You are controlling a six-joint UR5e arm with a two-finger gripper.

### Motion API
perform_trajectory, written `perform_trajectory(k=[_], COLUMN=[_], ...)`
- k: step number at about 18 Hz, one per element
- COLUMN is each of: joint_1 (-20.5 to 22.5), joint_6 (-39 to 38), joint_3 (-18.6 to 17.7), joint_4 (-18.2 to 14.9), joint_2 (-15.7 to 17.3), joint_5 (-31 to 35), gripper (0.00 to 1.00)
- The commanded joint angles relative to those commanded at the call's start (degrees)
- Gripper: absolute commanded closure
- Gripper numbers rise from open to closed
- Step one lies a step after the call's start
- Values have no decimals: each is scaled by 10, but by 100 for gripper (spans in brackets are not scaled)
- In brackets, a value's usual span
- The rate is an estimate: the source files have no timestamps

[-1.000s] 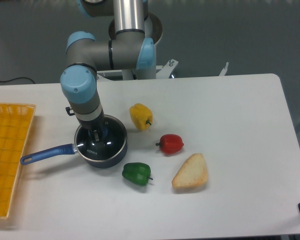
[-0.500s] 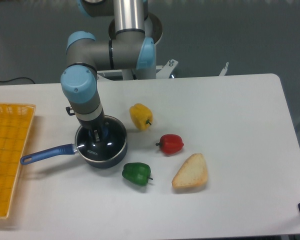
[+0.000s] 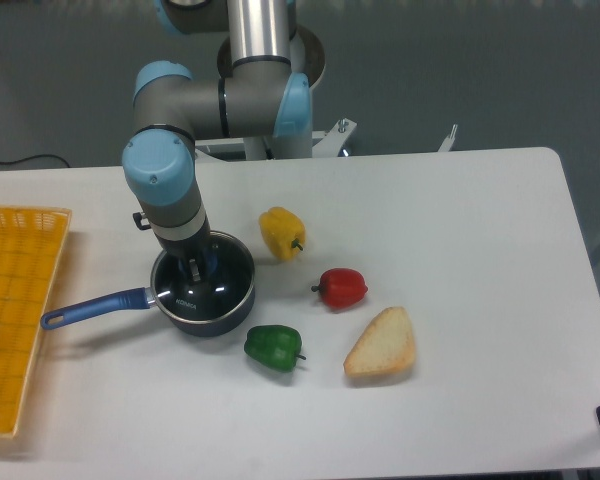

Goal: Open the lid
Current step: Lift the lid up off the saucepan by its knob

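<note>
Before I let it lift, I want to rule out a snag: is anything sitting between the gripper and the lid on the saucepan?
Nothing visible does. The gripper is directly over the lid, its fingers down at the knob. The yellow pepper and green pepper lie apart from the saucepan.

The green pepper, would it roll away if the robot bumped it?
Probably a wobble, not a long roll: the green pepper looks lumpy and lies on its side. It seems light, so a nudge could slide it across the smooth table.
</note>
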Motion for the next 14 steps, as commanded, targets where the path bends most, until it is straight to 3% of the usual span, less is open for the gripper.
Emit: perform_trajectory(k=[14], joint_1=[25], joint_6=[-5], joint_3=[24], joint_4=[-85], joint_2=[2], joint_5=[-17], gripper=[53])
